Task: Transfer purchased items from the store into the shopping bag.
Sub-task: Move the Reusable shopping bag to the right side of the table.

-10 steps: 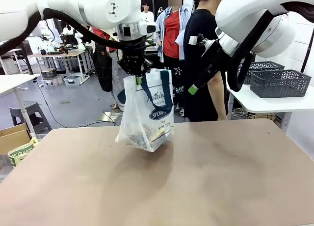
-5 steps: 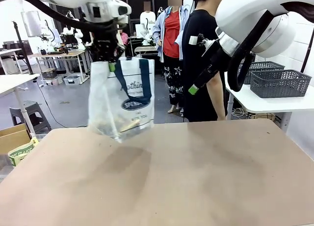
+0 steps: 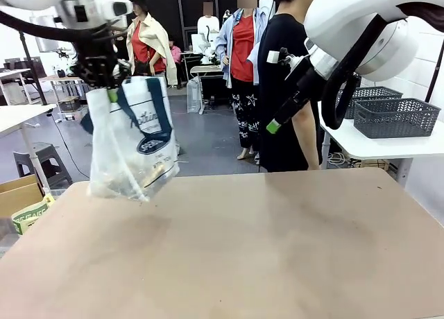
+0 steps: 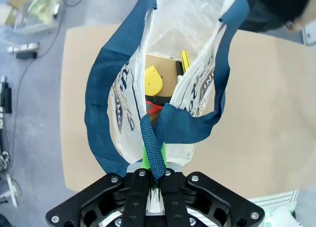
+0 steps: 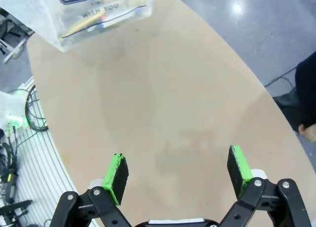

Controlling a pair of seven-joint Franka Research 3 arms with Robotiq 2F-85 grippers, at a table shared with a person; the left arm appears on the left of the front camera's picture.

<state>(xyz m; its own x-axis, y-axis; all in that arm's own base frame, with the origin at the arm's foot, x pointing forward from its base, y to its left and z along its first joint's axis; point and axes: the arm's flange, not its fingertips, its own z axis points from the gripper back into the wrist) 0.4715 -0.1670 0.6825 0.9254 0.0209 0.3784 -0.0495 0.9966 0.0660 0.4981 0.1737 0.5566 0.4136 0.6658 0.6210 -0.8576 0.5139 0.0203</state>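
Overhead, shopping bag (image 3: 132, 142) hanging from left gripper (image 3: 109, 90) above table's (image 3: 277, 249) left far edge, clear of surface. Long axis running near vertical, bottom trailing slightly toward picture right, mouth facing up. Translucent whitish plastic showing dark lettering, navy strap handles (image 4: 153, 148); yellow and red items lying inside on cardboard base. Left jaws clamping together on bunched handles. Right gripper (image 5: 177, 175) hovering over bare tabletop, green pads (image 5: 117, 177) standing wide apart, holding nothing.
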